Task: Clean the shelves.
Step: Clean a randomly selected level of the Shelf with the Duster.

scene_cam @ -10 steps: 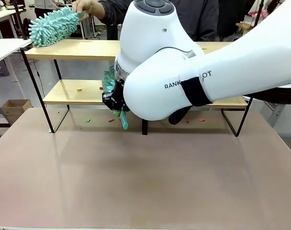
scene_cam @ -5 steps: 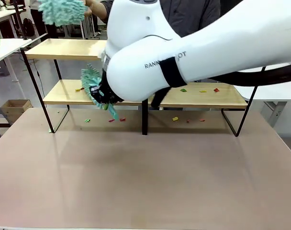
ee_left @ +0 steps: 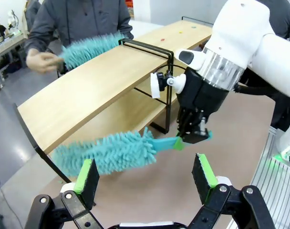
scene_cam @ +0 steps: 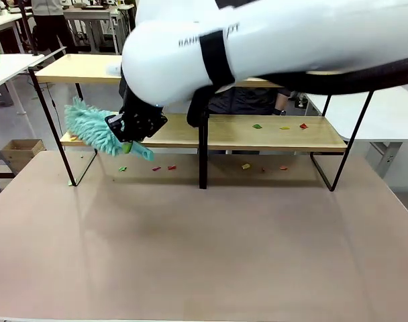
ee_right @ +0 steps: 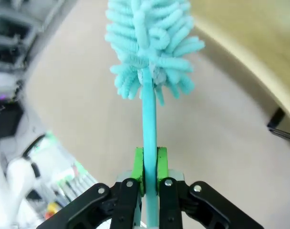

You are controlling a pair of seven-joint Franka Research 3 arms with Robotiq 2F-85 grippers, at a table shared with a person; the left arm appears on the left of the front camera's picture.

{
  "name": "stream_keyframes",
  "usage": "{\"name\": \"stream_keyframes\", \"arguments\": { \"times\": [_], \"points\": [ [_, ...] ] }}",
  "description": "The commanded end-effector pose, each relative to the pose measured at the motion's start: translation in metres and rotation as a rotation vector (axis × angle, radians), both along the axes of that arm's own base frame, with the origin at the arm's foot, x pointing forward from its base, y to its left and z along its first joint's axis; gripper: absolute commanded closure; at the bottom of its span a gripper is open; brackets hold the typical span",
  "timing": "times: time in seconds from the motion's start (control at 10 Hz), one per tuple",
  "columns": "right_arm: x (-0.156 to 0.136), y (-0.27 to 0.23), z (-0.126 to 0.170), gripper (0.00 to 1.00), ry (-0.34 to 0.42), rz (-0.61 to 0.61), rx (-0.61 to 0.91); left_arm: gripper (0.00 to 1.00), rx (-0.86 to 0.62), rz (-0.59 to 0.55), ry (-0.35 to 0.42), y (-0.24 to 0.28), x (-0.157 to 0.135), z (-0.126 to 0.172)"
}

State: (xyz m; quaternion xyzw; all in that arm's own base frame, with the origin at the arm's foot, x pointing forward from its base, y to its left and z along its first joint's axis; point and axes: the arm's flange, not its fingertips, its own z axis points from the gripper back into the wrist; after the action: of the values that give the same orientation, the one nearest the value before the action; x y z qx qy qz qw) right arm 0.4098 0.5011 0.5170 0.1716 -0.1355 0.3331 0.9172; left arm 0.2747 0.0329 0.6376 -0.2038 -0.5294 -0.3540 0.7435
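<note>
Right gripper (ee_right: 150,166) clamps the thin handle of a teal duster (scene_cam: 91,126), green pads pressed to either side of it, while the left gripper (ee_left: 145,174) hangs apart from the rack, fingers spread wide with nothing between them. Across the far side of the table (scene_cam: 211,255) stand the shelves (scene_cam: 231,137), their long boards running left to right in the front view, with a black upright (scene_cam: 202,164) at the middle. In the left wrist view the same boards slant away from the camera. The white right arm (scene_cam: 291,40) reaches across in front of the rack to its left half. Beyond the shelves a person (ee_left: 78,19) in dark clothes holds a second duster (ee_left: 92,46) over the top board (ee_left: 102,78) in a blurred hand (ee_left: 40,59). The gripped duster lies nearly along the shelves' length, its fluffy head pointing to the robot's left at the left end of the lower board (scene_cam: 318,137) and its handle end a little lower, toward the middle. Whether it touches the wood cannot be told. Small coloured scraps (scene_cam: 258,126) lie on the lower board's right half, with more on the table beneath.
</note>
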Motion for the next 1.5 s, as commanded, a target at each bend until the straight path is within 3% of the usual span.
{"name": "stream_keyframes", "arguments": {
  "times": [0.0, 0.2, 0.5, 0.8, 1.0, 1.3, 1.4],
  "points": [
    [-0.008, -0.042, 0.015, 0.88, 0.087, 0.266, -0.073, 0.0, -0.001, -0.01, -0.004, 0.0, 0.001, -0.001],
    [-0.024, -0.072, 0.023, 0.88, 0.164, 0.409, -0.068, 0.0, -0.001, -0.01, -0.004, 0.0, 0.001, -0.001],
    [-0.038, -0.122, 0.035, 0.88, 0.181, 0.385, 0.045, 0.0, -0.001, -0.01, -0.004, 0.0, 0.001, -0.001],
    [-0.057, -0.16, 0.028, 0.88, 0.233, 0.384, 0.109, 0.0, -0.001, -0.01, -0.004, 0.0, 0.001, -0.001],
    [-0.094, -0.23, 0.035, 0.88, 0.212, 0.31, 0.199, 0.0, -0.001, -0.01, -0.004, 0.0, 0.001, -0.001],
    [-0.142, -0.329, 0.048, 0.88, 0.113, 0.021, 0.282, 0.0, -0.001, -0.01, -0.004, 0.0, 0.001, -0.001],
    [-0.1, -0.267, 0.039, 0.88, 0.205, 0.209, 0.205, 0.0, -0.001, -0.01, -0.004, 0.0, 0.001, -0.001]
  ]
}}
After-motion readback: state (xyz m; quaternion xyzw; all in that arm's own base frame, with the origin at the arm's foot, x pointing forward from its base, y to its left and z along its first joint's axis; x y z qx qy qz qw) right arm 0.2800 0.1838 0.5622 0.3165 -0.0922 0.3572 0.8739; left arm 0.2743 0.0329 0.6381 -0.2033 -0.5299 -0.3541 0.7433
